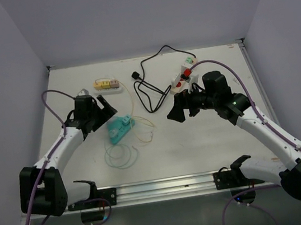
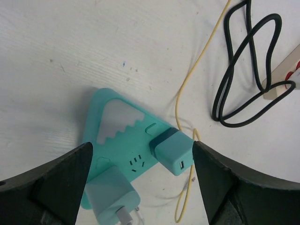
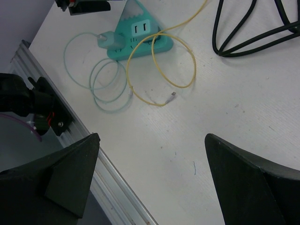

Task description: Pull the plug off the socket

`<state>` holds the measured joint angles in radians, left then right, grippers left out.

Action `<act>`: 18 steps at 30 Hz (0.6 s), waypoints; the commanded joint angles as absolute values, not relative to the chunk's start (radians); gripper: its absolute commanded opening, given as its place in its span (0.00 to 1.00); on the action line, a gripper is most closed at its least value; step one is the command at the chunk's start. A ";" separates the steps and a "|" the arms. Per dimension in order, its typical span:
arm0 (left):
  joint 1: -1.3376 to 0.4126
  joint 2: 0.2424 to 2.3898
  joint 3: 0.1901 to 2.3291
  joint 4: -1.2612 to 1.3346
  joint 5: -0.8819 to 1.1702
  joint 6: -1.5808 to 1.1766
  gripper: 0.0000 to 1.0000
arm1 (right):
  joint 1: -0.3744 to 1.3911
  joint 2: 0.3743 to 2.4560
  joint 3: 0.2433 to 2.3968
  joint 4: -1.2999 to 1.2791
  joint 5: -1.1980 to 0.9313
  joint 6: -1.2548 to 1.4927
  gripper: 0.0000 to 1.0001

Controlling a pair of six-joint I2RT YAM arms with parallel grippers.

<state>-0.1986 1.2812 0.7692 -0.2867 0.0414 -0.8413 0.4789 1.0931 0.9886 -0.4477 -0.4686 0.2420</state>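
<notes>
Approach looks to be the step in hand; on the left, the left end effector (image 2: 141,144) hangs over the teal triangular socket (image 2: 117,122), its fingers (image 2: 51,187) spread wide to either side and clamped on nothing; the socket lies flat on the white table (image 2: 70,47), left of centre in the top view, with two plugs seated in it: a pale charger plug (image 2: 112,187) at its near edge, whose pale teal cable (image 3: 101,79) lies coiled beside it, and a teal USB charger plug (image 2: 173,152) at its right corner, a yellow cable (image 2: 187,93) running just past it; further right a black cord (image 1: 147,90) loops toward a white power strip (image 1: 182,76); rightmost, the right end effector (image 1: 177,108) hovers over the table, jaws fully apart and empty, well apart from the socket. The next move probably calls for the left end effector to lower, straddle one plug body, close on its sides and draw it straight out; the socket looks light and may lift with it, so the right end effector would likely need to pin it down.
</notes>
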 commanded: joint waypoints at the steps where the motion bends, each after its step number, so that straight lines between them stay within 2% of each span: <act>1: -0.190 1.252 0.839 -0.305 0.005 -0.573 0.91 | 0.480 1.085 0.982 -0.410 -0.517 0.241 0.99; 4: -0.140 1.281 0.830 -0.264 0.095 -0.441 0.91 | 0.480 1.091 0.983 -0.391 -0.549 0.250 0.99; 6: -0.054 1.302 0.807 -0.223 0.266 -0.401 0.91 | 0.480 1.095 0.983 -0.381 -0.575 0.256 0.99; 9: 0.050 1.364 0.781 -0.175 0.417 -0.351 0.91 | 0.480 1.094 0.983 -0.373 -0.597 0.262 0.99; 14: 0.069 1.479 0.776 -0.137 0.573 -0.324 0.89 | 0.480 1.089 0.985 -0.379 -0.595 0.268 0.99; 18: 0.069 1.538 0.770 -0.118 0.595 -0.342 0.84 | 0.480 1.085 0.986 -0.376 -0.595 0.268 0.99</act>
<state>0.0677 1.5211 0.7818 -0.1833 0.4927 -0.3733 0.4789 1.0931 0.9867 -0.4129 -0.5694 0.2546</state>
